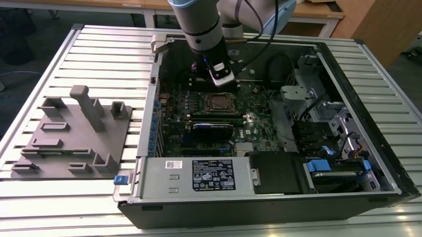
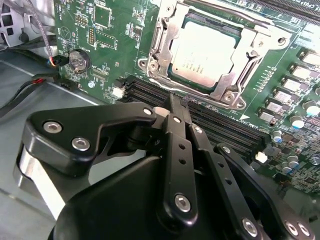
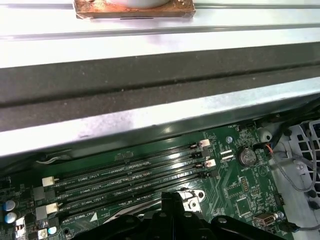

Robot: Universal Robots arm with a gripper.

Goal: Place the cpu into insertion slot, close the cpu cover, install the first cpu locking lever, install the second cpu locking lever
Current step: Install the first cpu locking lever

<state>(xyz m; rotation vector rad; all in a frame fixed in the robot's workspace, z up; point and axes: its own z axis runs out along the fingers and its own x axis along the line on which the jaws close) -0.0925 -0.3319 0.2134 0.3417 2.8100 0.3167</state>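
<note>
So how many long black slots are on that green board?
4 long slots side by side between the case wall and the gripper, which may hide more.

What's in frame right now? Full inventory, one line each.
cpu: 1, silver-grey, seated in the insertion slot
cpu cover: 1, silver frame, down around the cpu
memory slots: several, black, beside the socket
coin battery: 1, silver, on the green board
computer case: 1, black, open on the slatted table
grey fixture: 1, at the exterior view's left of the case
gripper: 1, black, fingers together, empty, just short of the socket
</note>
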